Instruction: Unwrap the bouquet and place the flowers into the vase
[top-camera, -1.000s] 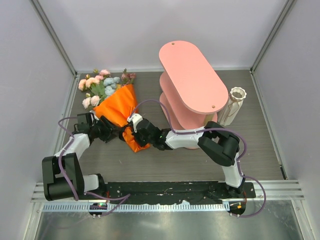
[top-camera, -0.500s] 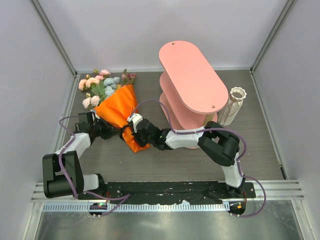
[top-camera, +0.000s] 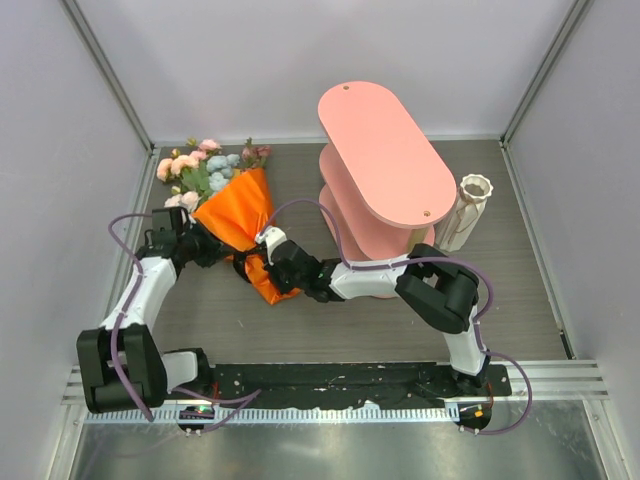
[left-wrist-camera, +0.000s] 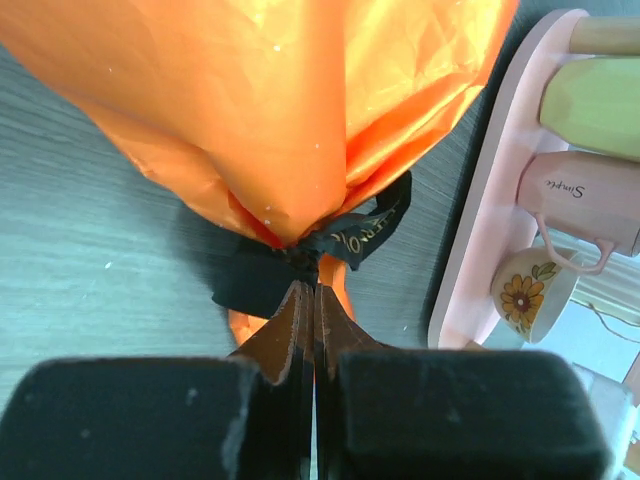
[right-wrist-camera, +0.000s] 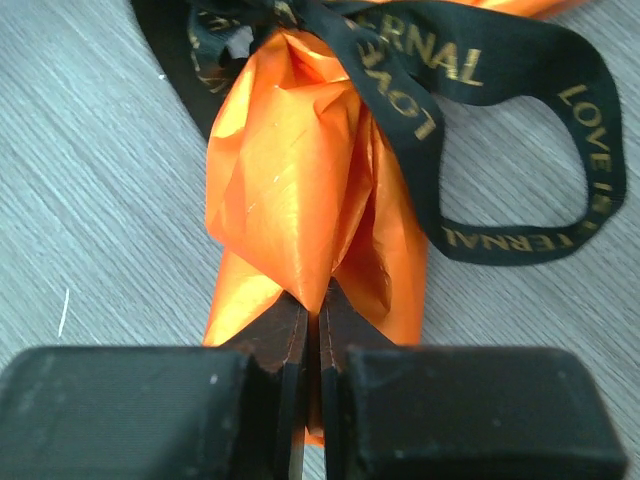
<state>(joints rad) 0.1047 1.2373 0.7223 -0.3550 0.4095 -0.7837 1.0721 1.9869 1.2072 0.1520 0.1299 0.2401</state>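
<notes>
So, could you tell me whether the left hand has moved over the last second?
Yes. Against the pink shelf, the left hand has drifted slightly toward the back wall, and has shut right by the black ribbon.

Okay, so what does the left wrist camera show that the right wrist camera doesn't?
Left wrist only: the pink shelf with its mugs, and the wide cone of the orange paper. Right wrist only: the big gold-lettered loop of the black ribbon, and the right gripper pinching the paper's twisted tail. Both: orange paper, black ribbon, the grey table and shut fingers; the left gripper hovers empty above the ribbon's knot.
</notes>
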